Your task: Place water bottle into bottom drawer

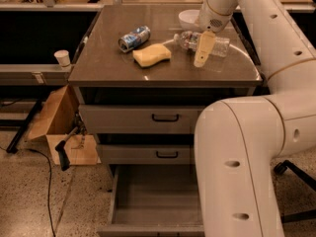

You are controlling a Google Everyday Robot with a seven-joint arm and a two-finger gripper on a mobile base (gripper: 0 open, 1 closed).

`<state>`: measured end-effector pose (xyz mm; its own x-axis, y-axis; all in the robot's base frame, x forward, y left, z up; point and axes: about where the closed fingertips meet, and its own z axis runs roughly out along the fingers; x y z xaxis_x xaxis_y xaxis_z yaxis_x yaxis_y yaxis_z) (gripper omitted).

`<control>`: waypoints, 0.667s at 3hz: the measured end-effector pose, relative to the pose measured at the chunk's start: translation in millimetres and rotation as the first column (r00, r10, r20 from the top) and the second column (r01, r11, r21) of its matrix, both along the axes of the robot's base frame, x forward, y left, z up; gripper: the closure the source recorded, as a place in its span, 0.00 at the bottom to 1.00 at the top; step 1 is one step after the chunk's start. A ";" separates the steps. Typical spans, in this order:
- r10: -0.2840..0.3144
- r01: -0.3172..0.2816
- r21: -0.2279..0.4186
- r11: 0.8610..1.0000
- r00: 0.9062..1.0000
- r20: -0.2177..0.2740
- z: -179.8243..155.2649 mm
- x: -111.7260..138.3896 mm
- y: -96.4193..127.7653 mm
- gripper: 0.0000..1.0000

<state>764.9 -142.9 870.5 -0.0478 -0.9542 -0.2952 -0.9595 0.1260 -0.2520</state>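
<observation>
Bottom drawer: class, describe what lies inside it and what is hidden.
The bottom drawer shows only bare grey floor; the robot's arm covers its right part. The water bottle lies on the cabinet top, the gripper at it.

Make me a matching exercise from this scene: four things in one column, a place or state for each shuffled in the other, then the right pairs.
Things:
1. water bottle
2. sponge
3. bottom drawer
4. gripper

Places or states:
A. pulled open, lowest of all
B. yellow, near the middle of the cabinet top
C. lying on its side, right part of the cabinet top
D. lowered right at the water bottle, in front of it

Pairs: 1-C, 2-B, 3-A, 4-D
</observation>
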 end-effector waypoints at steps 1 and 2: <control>0.000 0.000 -0.011 1.000 1.000 -0.013 -6.3 0.9 -1.0 0.00; 0.014 -0.014 -0.022 1.000 1.000 -0.021 -11.6 2.5 2.0 0.00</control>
<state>767.3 -141.0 858.9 -0.0405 -0.9612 -0.2728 -0.9662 0.1073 -0.2344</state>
